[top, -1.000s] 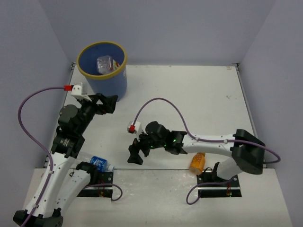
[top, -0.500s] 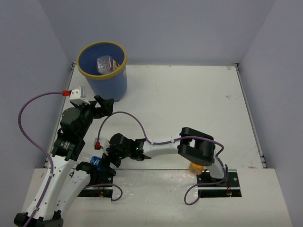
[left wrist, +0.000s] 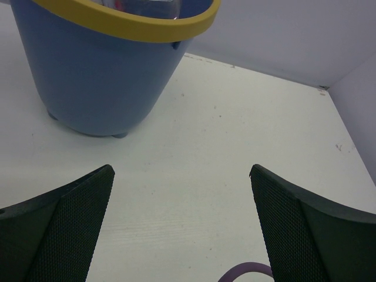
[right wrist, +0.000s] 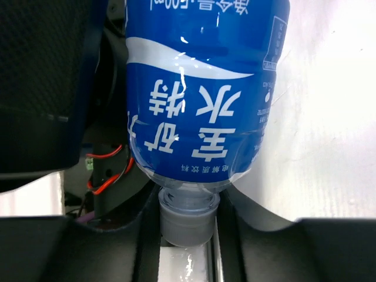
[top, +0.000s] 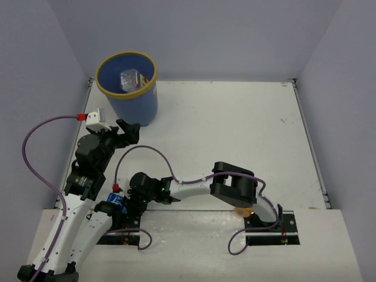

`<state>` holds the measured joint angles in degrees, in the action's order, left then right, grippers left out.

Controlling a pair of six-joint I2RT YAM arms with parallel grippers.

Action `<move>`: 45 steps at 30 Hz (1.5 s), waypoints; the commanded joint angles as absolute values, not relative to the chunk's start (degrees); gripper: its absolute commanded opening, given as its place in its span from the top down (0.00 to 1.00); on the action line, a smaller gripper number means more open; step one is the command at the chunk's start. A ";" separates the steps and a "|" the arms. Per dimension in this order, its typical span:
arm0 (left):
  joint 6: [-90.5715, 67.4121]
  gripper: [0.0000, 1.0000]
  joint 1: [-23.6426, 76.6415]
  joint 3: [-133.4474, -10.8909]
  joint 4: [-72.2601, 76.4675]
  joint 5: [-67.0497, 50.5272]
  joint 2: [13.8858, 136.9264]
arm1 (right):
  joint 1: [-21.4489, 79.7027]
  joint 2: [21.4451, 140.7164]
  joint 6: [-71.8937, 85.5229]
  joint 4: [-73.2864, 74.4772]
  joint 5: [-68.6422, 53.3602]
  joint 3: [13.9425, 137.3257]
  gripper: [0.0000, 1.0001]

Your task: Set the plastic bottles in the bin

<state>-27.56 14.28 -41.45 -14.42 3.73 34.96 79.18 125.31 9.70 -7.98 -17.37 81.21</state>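
- Your left gripper (left wrist: 181,176) hangs with its jaws spread wide and nothing between them; bare table (left wrist: 247,117) shows through the gap
- The bin (left wrist: 100,76) fills the upper left of the left wrist view, upright on the table. In the top view it also sits at the upper left, at the far corner, just beyond that gripper
- Inside the bin lies one clear bottle (top: 131,79); from the wrist you see only its top edge above the yellow rim, with a speck of red on it
- Your right arm (top: 194,183) reaches across the lower part of the top view to the lower left, putting the right gripper (top: 124,201) by the left arm's base
- A blue-labelled bottle (right wrist: 200,117) fills the right wrist view, lying on the table with its grey cap (right wrist: 187,220) at the bottom centre, tucked between the dark gripper parts
- That gripper is clenched on the bottle
- An orange bottle (top: 242,210) lies right of centre at the bottom of the top view, mostly hidden under the right arm's elbow and well apart from the bin
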 commanded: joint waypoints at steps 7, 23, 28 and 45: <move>-28.44 0.00 14.15 -42.46 -11.76 -0.46 36.19 | 80.20 114.11 12.46 -10.23 -8.47 74.02 0.86; -29.84 0.00 14.15 -41.57 -3.70 -14.77 43.15 | 62.57 93.20 23.06 -9.37 1.05 51.85 0.94; -31.09 0.00 14.24 -40.72 -1.22 -17.29 45.20 | 58.44 86.57 24.91 -5.41 9.87 48.68 0.96; -38.01 0.00 21.47 -36.93 16.16 -23.49 53.29 | 58.53 69.99 21.76 -16.50 -0.56 41.77 0.97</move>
